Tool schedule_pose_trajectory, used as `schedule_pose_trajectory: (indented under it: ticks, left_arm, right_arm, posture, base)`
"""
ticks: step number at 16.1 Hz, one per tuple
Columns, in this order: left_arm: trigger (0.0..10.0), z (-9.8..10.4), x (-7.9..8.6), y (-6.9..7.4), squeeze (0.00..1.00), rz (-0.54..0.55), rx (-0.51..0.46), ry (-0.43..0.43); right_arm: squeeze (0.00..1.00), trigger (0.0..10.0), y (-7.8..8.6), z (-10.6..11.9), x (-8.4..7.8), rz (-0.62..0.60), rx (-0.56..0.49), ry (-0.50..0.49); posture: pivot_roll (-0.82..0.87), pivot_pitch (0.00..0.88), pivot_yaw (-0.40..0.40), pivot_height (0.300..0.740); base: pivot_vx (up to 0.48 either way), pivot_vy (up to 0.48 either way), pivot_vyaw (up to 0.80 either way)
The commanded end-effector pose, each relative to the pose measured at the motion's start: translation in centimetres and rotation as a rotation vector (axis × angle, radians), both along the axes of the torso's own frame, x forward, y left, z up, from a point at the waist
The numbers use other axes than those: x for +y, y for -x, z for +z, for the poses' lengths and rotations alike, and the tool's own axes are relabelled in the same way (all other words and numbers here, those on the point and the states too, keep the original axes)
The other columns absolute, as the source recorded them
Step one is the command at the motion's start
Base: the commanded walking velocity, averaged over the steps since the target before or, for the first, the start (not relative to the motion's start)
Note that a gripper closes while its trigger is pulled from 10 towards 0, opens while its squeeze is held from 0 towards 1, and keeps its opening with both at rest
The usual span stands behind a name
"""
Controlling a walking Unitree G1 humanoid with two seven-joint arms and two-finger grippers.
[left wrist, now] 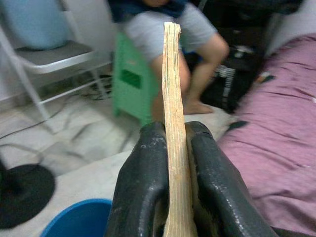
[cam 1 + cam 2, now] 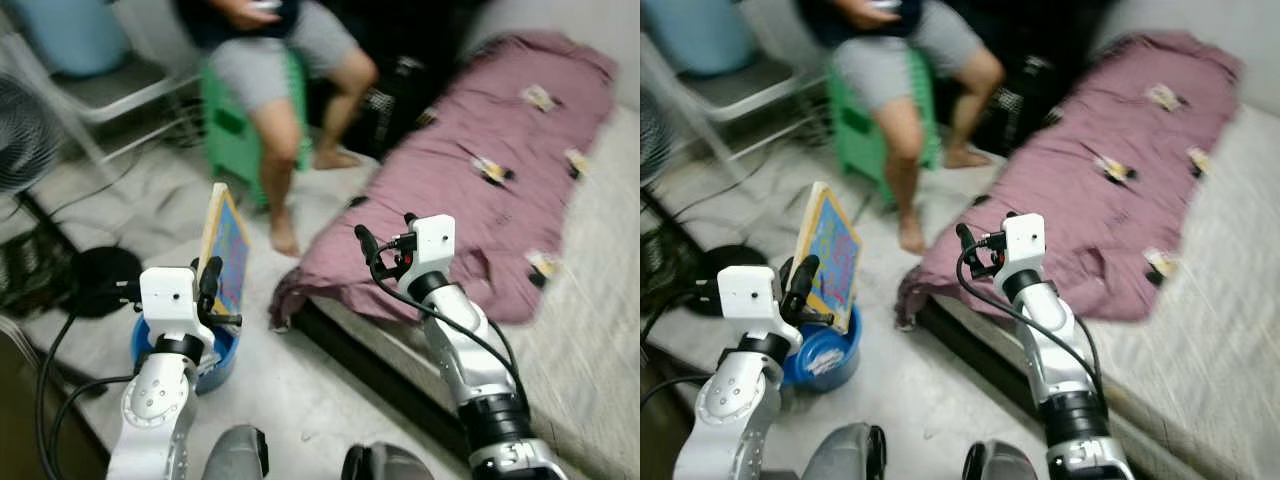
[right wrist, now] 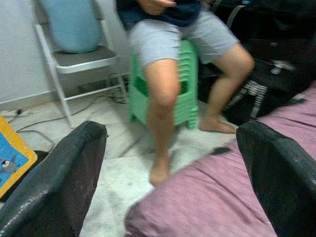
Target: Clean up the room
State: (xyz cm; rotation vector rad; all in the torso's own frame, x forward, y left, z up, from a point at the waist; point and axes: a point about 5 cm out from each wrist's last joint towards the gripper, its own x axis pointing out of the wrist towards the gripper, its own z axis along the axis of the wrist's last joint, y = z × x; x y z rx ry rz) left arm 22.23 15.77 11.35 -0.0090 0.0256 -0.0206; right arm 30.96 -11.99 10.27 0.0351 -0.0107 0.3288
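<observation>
A flat picture board (image 2: 226, 250) with a yellow rim and a blue printed face stands upright in my left gripper (image 2: 214, 296). In the left wrist view the black fingers (image 1: 148, 182) are shut on the board's thin edge (image 1: 174, 89). The board hangs just above a blue bucket (image 2: 216, 366) on the pale floor. My right gripper (image 2: 386, 232) is open and holds nothing. It is raised over the near corner of a purple blanket (image 2: 480, 190), and its two fingers (image 3: 59, 182) stand wide apart.
A person sits on a green stool (image 2: 232, 130) straight ahead, with bare feet (image 2: 284, 236) on the floor near the board. The blanket lies on a white mattress (image 2: 590, 330) at the right. A white folding chair (image 2: 110, 90), a fan (image 2: 20, 130) with a black base (image 2: 95, 280) and cables stand at the left.
</observation>
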Motion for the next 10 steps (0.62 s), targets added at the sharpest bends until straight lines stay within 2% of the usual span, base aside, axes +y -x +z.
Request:
schedule_pose_trajectory:
  ticks: [1,4,10]
  left_arm:
    - [10.0,0.98,0.10,0.04,0.00,0.003,-0.051,-0.002]
    - [10.0,0.97,0.07,0.08,0.00,-0.001,-0.051,0.000]
    - [10.0,0.97,0.06,0.05,0.00,-0.009,-0.051,0.004]
  right_arm:
    - [0.00,10.0,-0.02,0.33,-0.01,0.006,-0.014,0.007]
    - [0.00,10.0,0.02,0.29,-0.01,0.005,-0.012,0.006]
    - [0.00,10.0,-0.06,0.15,-0.13,-0.005,-0.001,-0.011]
  posture:
    - [0.01,0.106,-0.040,0.740]
    - [0.01,0.108,-0.037,0.740]
    - [0.01,0.109,-0.038,0.740]
  base:
    - [0.244,0.000,0.79]
    - [0.255,0.000,0.65]
    - [0.267,0.000,0.00]
